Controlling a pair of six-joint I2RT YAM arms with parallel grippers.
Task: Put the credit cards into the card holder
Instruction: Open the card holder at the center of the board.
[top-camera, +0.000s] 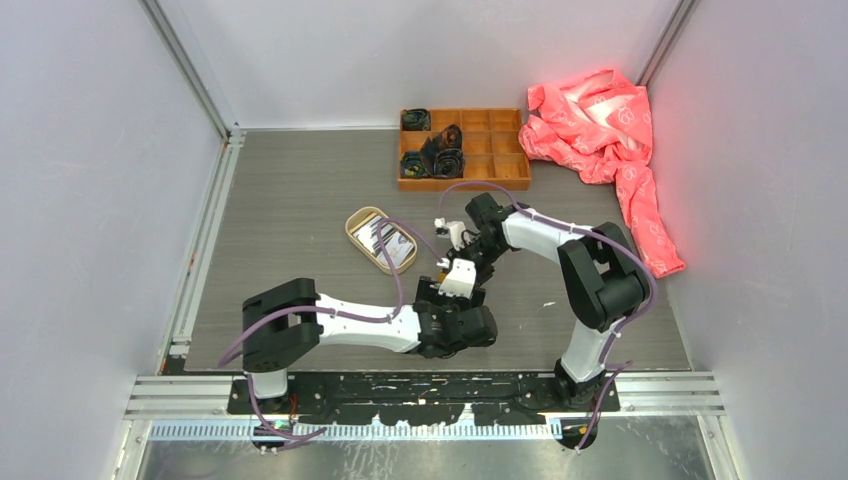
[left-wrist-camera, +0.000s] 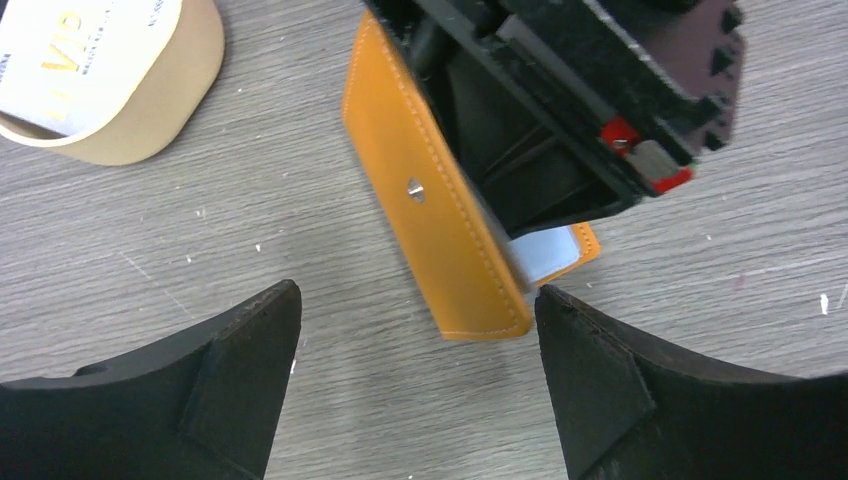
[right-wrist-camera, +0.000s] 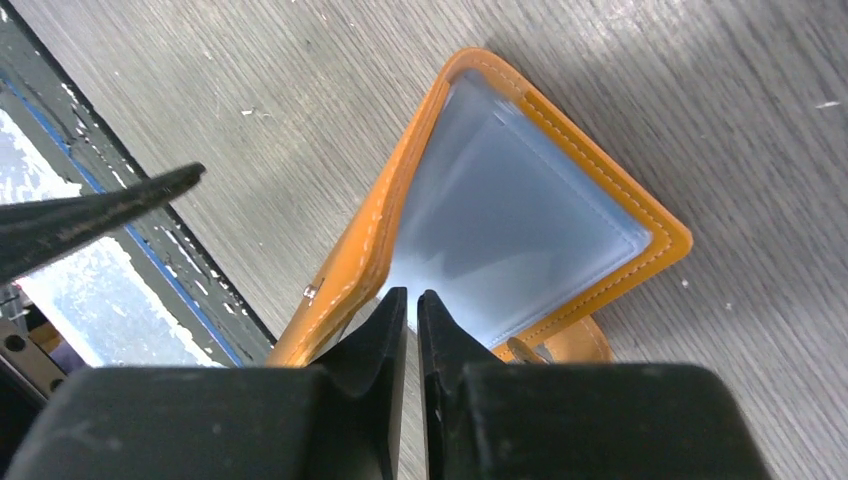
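Tabletop (top-camera: 300, 200) open around: left gripper (left-wrist-camera: 417, 295) spread before card holder (left-wrist-camera: 440, 230); right gripper (right-wrist-camera: 412, 297) pressed together inside, perhaps pinching it; tray (left-wrist-camera: 150, 120) near.

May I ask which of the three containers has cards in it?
The oval tan tray: white cards lie in it. The card holder looks empty, and the wooden box holds dark items.

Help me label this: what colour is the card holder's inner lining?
The card holder's lining is pale blue-grey; right wrist view shows it best.
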